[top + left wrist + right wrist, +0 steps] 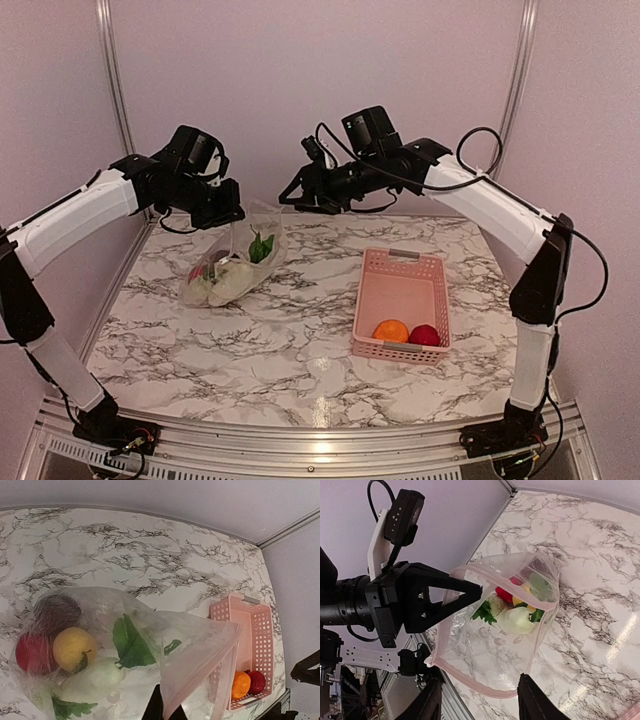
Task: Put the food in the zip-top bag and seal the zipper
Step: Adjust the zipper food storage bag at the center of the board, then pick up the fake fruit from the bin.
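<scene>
While the left jaws clamp the crinkly clear zip-top bag (485,660), the right jaws stand parted, apparently empty.

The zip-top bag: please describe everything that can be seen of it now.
The zip-top bag is clear, crinkly plastic with a pinkish zipper strip around its mouth. The mouth is open and unsealed. The left gripper, shut, pinches one rim and lifts it, while the filled bottom rests on the marble table. Inside lie a red ball, a yellow piece, a dark piece, a white-cream piece and green leaves. The right gripper is open near the mouth, not gripping.
</scene>
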